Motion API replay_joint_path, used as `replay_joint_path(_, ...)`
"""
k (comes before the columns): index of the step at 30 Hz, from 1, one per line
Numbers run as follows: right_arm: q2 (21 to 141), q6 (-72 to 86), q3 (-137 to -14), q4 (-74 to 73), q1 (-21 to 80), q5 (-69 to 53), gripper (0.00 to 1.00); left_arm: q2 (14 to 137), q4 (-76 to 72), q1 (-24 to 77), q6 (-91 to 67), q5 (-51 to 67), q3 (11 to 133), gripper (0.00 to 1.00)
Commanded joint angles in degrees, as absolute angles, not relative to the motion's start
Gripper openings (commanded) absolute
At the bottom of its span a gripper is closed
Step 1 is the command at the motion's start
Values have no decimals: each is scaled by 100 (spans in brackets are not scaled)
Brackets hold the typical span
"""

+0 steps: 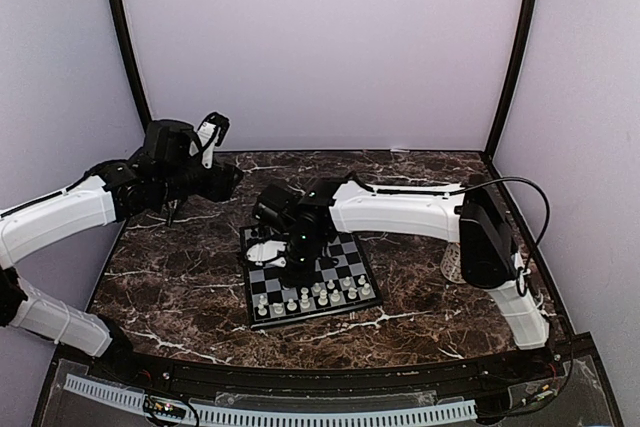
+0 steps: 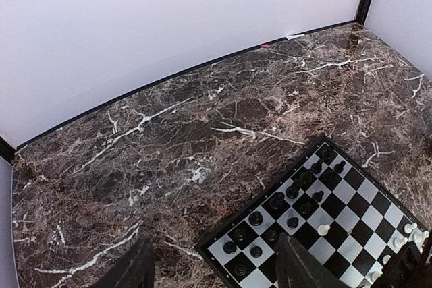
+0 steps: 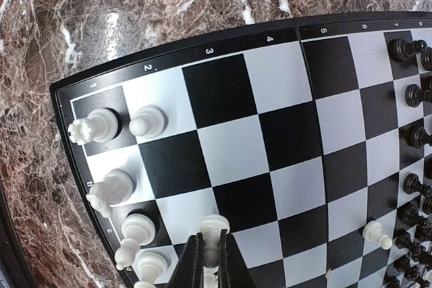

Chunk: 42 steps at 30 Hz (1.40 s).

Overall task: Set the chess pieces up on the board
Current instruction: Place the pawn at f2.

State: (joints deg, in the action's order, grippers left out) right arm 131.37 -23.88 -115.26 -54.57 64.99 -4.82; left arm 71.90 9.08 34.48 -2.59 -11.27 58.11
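The board (image 1: 352, 257) lies at the table's middle, with white chessmen (image 1: 312, 297) along its near edge and black ones at the far edge under my right arm. My right gripper (image 1: 297, 265) hangs over the board. In the right wrist view it (image 3: 211, 251) is shut on a white pawn (image 3: 212, 224), held just above the squares beside the white back-row pieces (image 3: 111, 190). A lone white pawn (image 3: 374, 233) stands near the black pieces (image 3: 410, 92). My left gripper (image 1: 226, 170) is open and empty above the table left of the board (image 2: 341, 224).
A pale mesh cup (image 1: 451, 261) stands right of the board, behind my right arm. White walls close the marble table (image 1: 180, 277) at the back and sides. A black rail runs along the near edge.
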Motion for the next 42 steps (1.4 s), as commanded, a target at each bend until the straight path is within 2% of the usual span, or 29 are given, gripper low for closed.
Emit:
replay_joint_path(1,13302,-2501,-11813,-5678,6622,-392,6,6996,973,3410,-319,-1229,5948,64)
replay_joint_path(16,13473,-2593,-11926,-5956,6688,-506,7,7020,968,3410,-285,-1201,5939,64)
replay_joint_path(25,13444,-2569,-11929,-5921,6697,-456,20,7048,958,3410,-283,-1177,5926,64)
replay_joint_path(38,13074,-2601,-12193,-5967,6628,-230,25,7168,957,3410,-227,-1130,5931,64)
replay_joint_path(42,12746,-2516,-12096,-6002,6357,-487,26,7339,992,3410,-254,-1040,5934,64)
